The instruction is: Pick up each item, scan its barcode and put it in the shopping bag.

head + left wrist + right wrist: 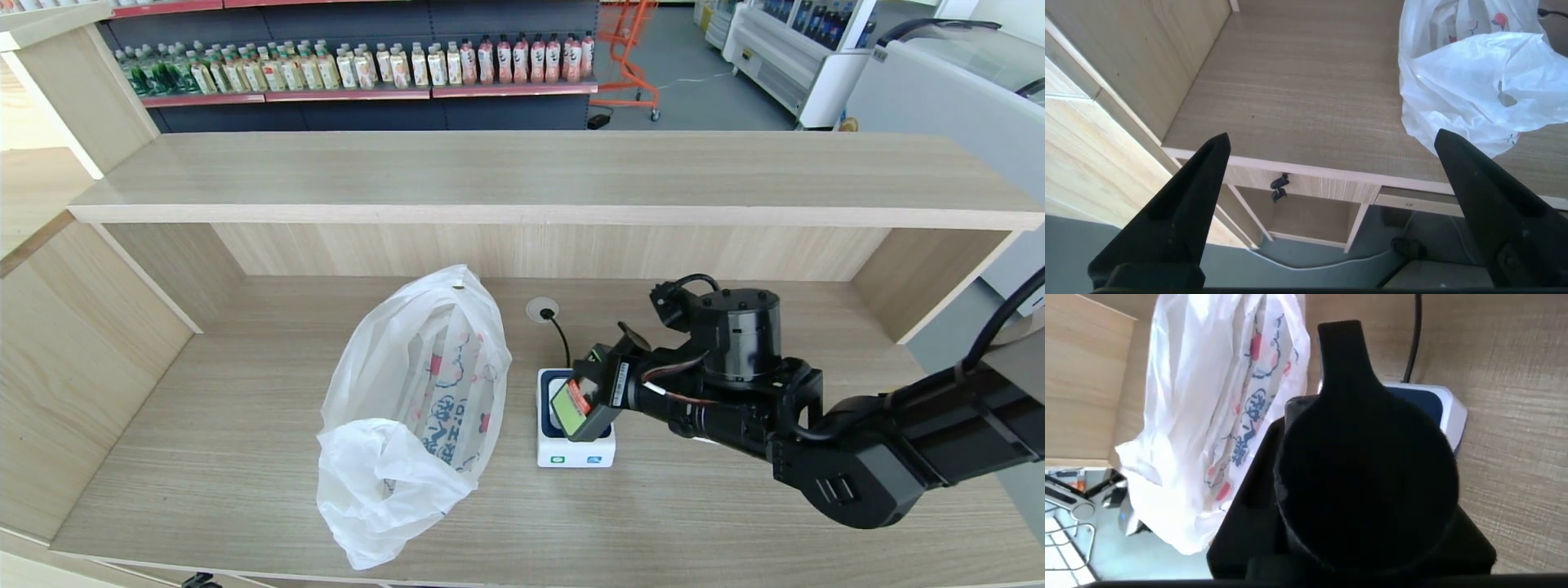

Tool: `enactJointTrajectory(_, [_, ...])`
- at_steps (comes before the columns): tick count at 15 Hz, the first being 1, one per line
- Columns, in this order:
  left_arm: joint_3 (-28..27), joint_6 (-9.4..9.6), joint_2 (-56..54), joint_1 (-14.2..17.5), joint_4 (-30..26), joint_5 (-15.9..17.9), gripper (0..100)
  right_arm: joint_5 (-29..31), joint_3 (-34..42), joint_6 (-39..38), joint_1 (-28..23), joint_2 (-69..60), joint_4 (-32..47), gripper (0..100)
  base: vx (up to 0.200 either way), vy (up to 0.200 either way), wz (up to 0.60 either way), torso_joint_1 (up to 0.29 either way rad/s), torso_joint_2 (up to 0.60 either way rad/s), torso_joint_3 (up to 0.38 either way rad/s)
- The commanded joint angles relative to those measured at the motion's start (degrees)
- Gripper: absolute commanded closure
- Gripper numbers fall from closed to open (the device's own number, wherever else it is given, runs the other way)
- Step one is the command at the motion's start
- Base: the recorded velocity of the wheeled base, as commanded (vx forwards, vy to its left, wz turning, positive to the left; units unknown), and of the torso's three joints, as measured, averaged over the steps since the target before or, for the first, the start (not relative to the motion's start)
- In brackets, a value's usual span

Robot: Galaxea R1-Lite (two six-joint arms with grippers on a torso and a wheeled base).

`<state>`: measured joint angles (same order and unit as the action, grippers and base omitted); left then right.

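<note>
One bulky black item with a round part and a green and red label (569,408) on its face, clamped between the jaws of the black right gripper (589,396). Held tilted just above the white box-shaped barcode scanner with the blue top (575,453). Probably light and fairly stiff, a thick, solid article by the look. Glossy face, so possibly slippery. Best gripped across the sides, leaving the labelled face free for the scanner window. Barcode side not discernible.

Just left of the scanner: thin white translucent plastic shopping bag (384,457), slumped on its side, printed in red and blue. Soft, floppy, likely to fold shut at insertion; mouth not clearly made out.

Behind the scanner: black cable (562,335) to a round grommet (542,309).

Well left of the scanner, past the bag, off the near edge of the pale wooden counter (229,457): left gripper (1331,140), jaws wide apart, nothing between.
</note>
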<state>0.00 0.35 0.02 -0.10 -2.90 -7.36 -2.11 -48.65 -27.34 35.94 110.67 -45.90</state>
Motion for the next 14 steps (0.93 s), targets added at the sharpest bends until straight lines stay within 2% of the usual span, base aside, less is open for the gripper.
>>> enactJointTrajectory(1, [0.0,0.00,0.0,0.0,0.0,0.0,0,1.0,-0.1,2.8,2.4,-8.7,-1.0,100,0.000,0.000,0.00,0.000,0.00,0.000])
enactJointTrajectory(4, [0.0,0.00,0.0,0.0,0.0,-0.1,0,3.9,5.6,19.2,2.6,-16.4,-3.5,100,0.000,0.000,0.00,0.000,0.00,0.000])
enactJointTrajectory(5, [0.0,0.00,0.0,0.0,0.0,-0.1,0,3.9,7.5,20.4,2.6,-17.2,-4.6,100,0.000,0.000,0.00,0.000,0.00,0.000])
enactJointTrajectory(6, [0.0,0.00,0.0,0.0,0.0,0.0,0,3.8,12.8,22.9,2.8,-18.9,-8.4,100,0.000,0.000,0.00,0.000,0.00,0.000])
enactJointTrajectory(9, [0.0,0.00,0.0,0.0,0.0,0.0,0,4.0,21.8,23.7,3.8,-18.9,-15.5,100,0.000,0.000,0.00,0.000,0.00,0.000])
enactJointTrajectory(14, [0.0,0.09,0.1,0.0,0.0,0.0,0,4.0,23.4,23.7,4.3,-20.3,-16.6,100,0.000,0.000,0.00,0.000,0.00,0.000])
